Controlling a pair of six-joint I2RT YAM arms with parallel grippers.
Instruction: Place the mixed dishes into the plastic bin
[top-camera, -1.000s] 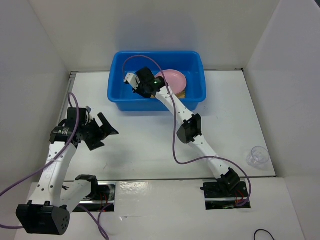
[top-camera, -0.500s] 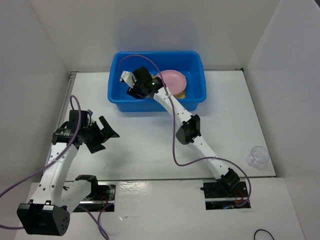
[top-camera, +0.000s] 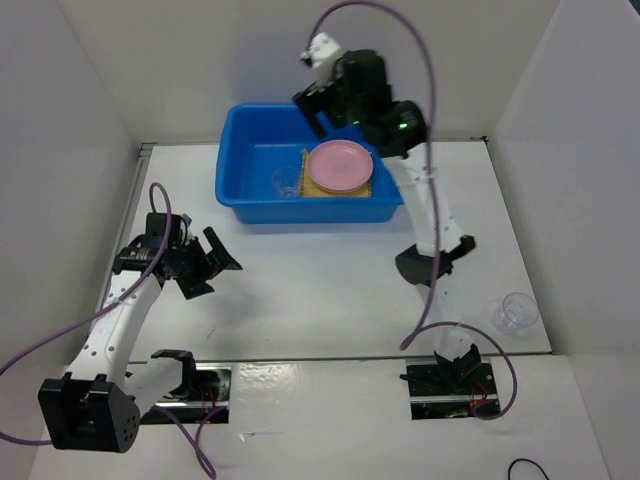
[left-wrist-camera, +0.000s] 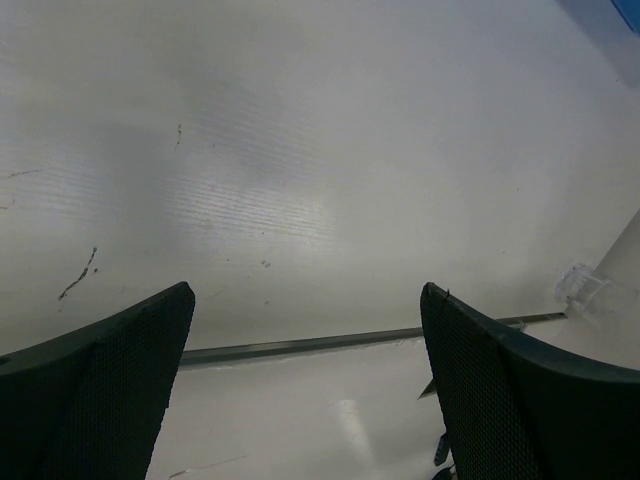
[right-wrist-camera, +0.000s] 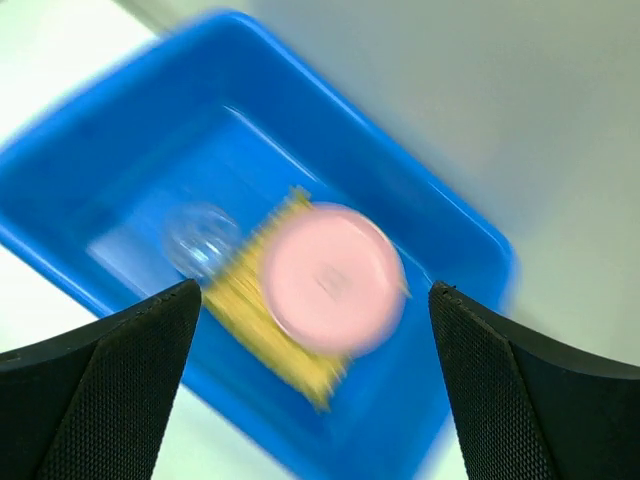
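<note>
Dishes first: pink plate (top-camera: 340, 165) lies flat on the tan woven mat (top-camera: 312, 186), both on the floor of the blue bin (top-camera: 229, 172), toward its right half. Mat edges show at the plate's left and front. Clear cup (top-camera: 286, 181) stands upright in the bin, just left of the mat; contact with the mat cannot be judged. Second clear cup (top-camera: 516, 312) stands outside the bin on the table (top-camera: 300, 300), near the right front edge and well apart from everything else. Right gripper (right-wrist-camera: 312, 289) is raised high over the bin's far side, jaws spread wide with nothing between them; its wrist view is motion-blurred and looks down on the plate, mat and cup. Left gripper (left-wrist-camera: 306, 291) hangs over bare table on the left, in front of the bin and well apart from it, jaws likewise wide apart and empty. Left wrist view shows scuffed table surface and a faint clear object at far right, too small to identify.
</note>
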